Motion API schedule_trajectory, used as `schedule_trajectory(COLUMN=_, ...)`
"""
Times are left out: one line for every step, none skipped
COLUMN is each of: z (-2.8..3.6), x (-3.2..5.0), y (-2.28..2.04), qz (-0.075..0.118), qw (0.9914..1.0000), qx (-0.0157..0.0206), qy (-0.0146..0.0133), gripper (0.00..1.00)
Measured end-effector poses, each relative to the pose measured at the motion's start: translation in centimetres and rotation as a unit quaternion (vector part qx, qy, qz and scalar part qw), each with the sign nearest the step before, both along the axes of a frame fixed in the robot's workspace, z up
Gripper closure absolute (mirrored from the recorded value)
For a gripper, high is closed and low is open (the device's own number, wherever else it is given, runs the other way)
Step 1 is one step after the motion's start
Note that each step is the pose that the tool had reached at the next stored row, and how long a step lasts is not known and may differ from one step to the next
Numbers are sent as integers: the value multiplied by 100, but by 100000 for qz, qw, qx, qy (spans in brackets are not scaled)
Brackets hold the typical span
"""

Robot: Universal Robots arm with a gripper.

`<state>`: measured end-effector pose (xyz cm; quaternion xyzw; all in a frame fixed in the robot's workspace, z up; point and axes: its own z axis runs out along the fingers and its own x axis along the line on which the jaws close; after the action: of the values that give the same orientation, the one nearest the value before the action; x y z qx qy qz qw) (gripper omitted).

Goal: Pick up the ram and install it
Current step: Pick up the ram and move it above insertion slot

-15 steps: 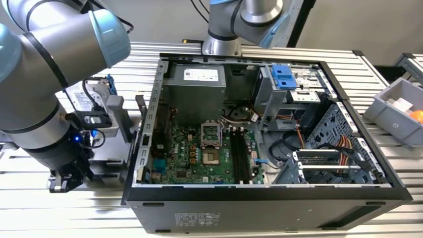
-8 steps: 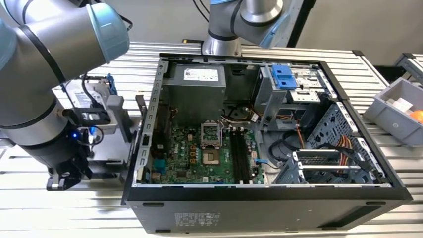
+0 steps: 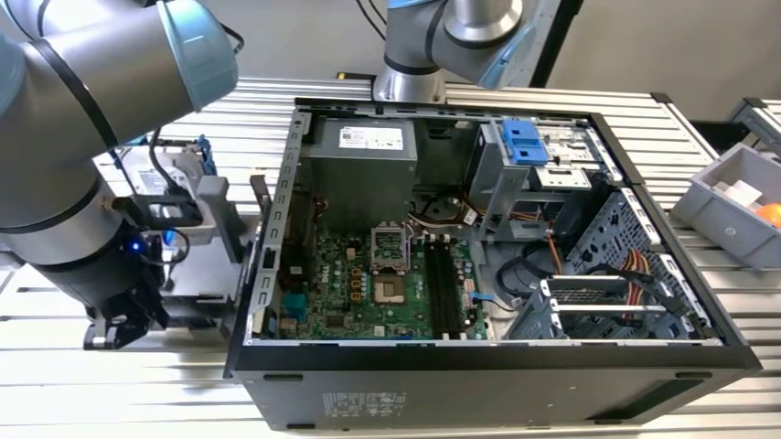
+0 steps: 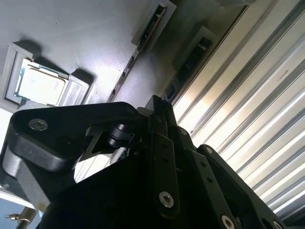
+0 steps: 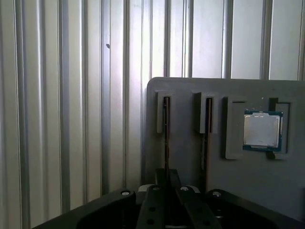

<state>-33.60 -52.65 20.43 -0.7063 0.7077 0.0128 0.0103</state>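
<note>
Closest to the lens in both wrist views sits the black gripper (image 5: 167, 188), hanging just over the near end of a grey holder (image 5: 186, 143). Its pincer is closed. The ram (image 5: 166, 129) stands on edge in a slot of that holder, a thin dark strip that seems lined up with the gripper. A second stick (image 5: 208, 126) stands in the neighbouring slot, and a processor chip (image 5: 261, 130) lies flat in a pocket further along.

The exterior view adds the wider scene. The arm (image 3: 73, 183) bends down on the exterior view's left of the open computer case (image 3: 488, 384). Inside it lie the motherboard (image 3: 366, 283) and its long black slots (image 3: 442, 288), well apart from the holder. A white label (image 3: 369, 137) sits on the power supply, its print too small to read. Bare ribbed table (image 5: 62, 119) runs along the holder's edge, and the case wall stands between holder and motherboard.
</note>
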Motion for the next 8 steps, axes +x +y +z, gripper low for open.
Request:
schedule_trajectory(z=8, x=0, y=0, qz=-1, qw=100000, qx=-6, qy=4, gripper=100)
schedule_trajectory(z=16, x=0, y=0, qz=-3, qw=100000, qx=-3, qy=4, gripper=100)
schedule_trajectory(z=25, x=0, y=0, qz=-9, qw=100000, qx=-5, qy=5, gripper=100)
schedule_trajectory(z=33, x=0, y=0, qz=-10, qw=100000, qx=-4, qy=1, gripper=100)
schedule_trajectory(z=41, x=0, y=0, qz=-18, qw=100000, qx=-1, qy=3, gripper=100)
schedule_trajectory(z=47, x=0, y=0, qz=-19, qw=100000, qx=0, qy=-1, gripper=100)
schedule_trajectory(z=53, x=0, y=0, qz=-21, qw=100000, qx=3, qy=-3, gripper=100)
schedule_trajectory(z=60, x=0, y=0, qz=-24, qw=100000, qx=-1, qy=0, gripper=100)
